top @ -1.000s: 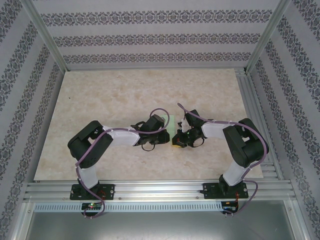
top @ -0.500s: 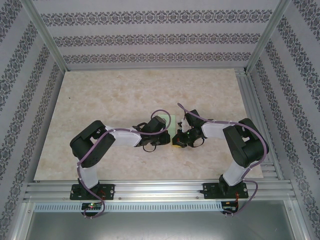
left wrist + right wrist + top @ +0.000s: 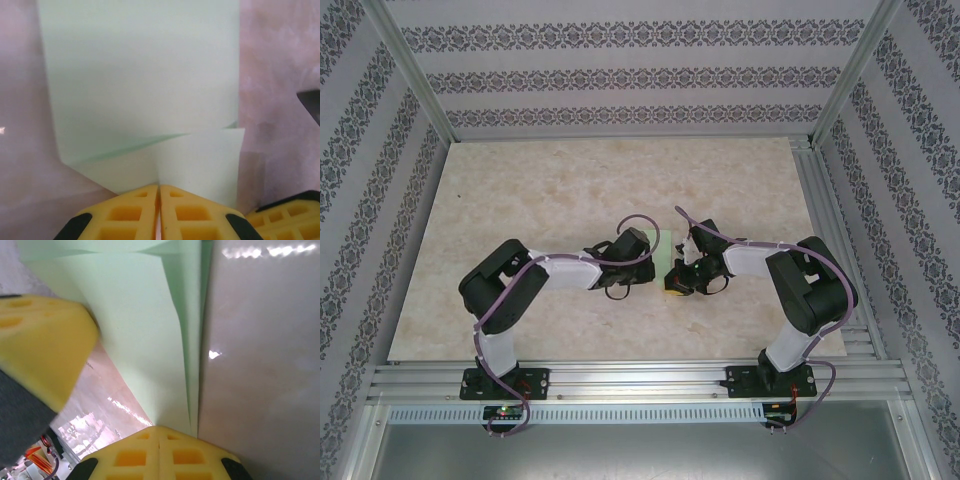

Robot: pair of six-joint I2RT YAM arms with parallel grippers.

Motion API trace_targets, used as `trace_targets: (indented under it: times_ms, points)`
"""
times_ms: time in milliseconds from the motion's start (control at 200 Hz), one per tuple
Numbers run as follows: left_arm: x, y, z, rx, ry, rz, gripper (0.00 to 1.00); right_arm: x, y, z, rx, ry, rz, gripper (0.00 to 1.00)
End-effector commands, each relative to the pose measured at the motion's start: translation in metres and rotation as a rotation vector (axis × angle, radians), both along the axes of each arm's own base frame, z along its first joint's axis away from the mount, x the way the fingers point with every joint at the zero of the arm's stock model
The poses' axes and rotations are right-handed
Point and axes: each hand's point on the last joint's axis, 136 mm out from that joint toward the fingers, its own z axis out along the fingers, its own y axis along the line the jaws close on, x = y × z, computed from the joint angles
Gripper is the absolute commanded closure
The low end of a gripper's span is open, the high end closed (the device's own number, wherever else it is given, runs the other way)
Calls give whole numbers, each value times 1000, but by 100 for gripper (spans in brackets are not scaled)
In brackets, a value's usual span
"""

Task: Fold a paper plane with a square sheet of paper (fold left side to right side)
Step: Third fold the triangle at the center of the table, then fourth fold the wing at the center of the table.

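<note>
Your left pincer [image 3: 159,187] is slightly open at the near edge of the square sheet of paper [image 3: 140,75]. Your right pincer [image 3: 156,429] pinches its folded edge. The sheet sits mid-surface [image 3: 570,180], between the 2 arms.

A pale beige, marbled tabletop [image 3: 620,180] takes up the middle of the top view. White walls [image 3: 620,75] banded with dark floral pattern close it in at the back and both sides. Aluminium posts [image 3: 412,75] slant in from the upper corners. A slotted metal rail [image 3: 640,380] crosses the bottom. Soft, even light glints on the glossy surface.
</note>
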Motion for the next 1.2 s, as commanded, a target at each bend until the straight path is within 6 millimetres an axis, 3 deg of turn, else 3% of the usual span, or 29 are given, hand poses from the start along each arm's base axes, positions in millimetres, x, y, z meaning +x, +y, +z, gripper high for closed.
trace_targets:
  times_ms: [0, 345, 540, 719, 889, 1069, 1194]
  points:
    - [30, 37, -9, 113, -50, 91, 87, -32, -47, -46, -259, 122, -27, 100]
    - [47, 81, -19, 158, -47, 155, 87, -32, -47, -44, -262, 125, -25, 100]
    - [66, 97, 1, 142, -78, 171, 84, -25, -40, -34, -216, 89, -25, 100]
    - [71, 104, 54, 90, -154, 170, 65, 0, -19, 11, -81, -49, -37, 90]
    - [55, 104, 94, 4, -182, 160, 46, 16, -18, 63, -47, -209, -32, 76]
    - [32, 90, 98, -127, -111, 132, 42, 28, -23, 91, -69, -335, -14, 65]
    - [18, 77, 85, -167, -49, 106, 40, 34, -3, 97, 24, -352, 35, 67]
